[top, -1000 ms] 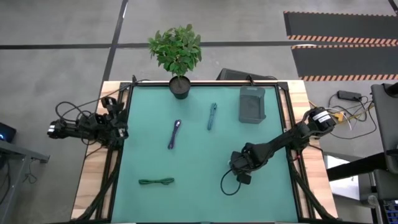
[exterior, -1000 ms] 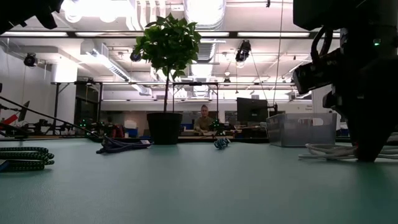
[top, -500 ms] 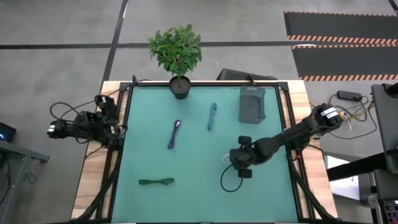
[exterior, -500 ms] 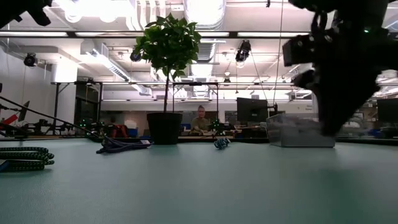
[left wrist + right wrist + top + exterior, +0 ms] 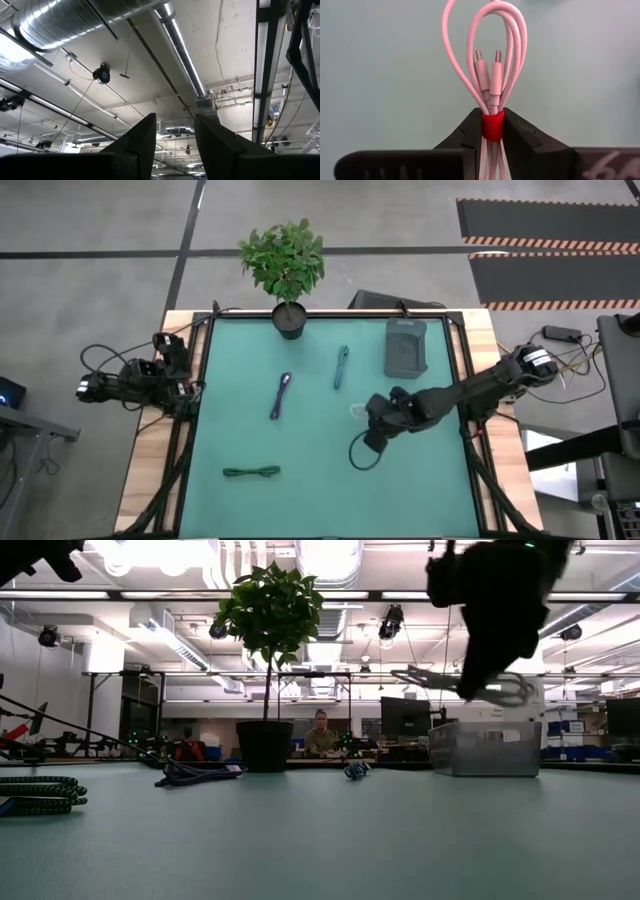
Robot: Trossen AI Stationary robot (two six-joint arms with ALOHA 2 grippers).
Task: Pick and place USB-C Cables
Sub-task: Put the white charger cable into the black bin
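Right gripper (image 5: 492,132) clamped on the white cable bundle (image 5: 487,65) at its red-pink tie (image 5: 492,127), loops projecting past the fingertips. Bundle held clear above the table (image 5: 300,490), near the grey bin (image 5: 405,348).

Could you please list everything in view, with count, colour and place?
white USB-C cable: one, white, red tie, held off the mat by the right gripper
purple USB-C cable: one, purple, mat centre-left
teal USB-C cable: one, teal, mat centre, far half
green USB-C cable: one, green, near-left of mat
bin: one, grey, far right of mat
potted plant: one, green, black pot, far edge
person: one, seated, room behind
left gripper: fingers apart, off the table's left edge
right gripper: fingers clamped on the tie
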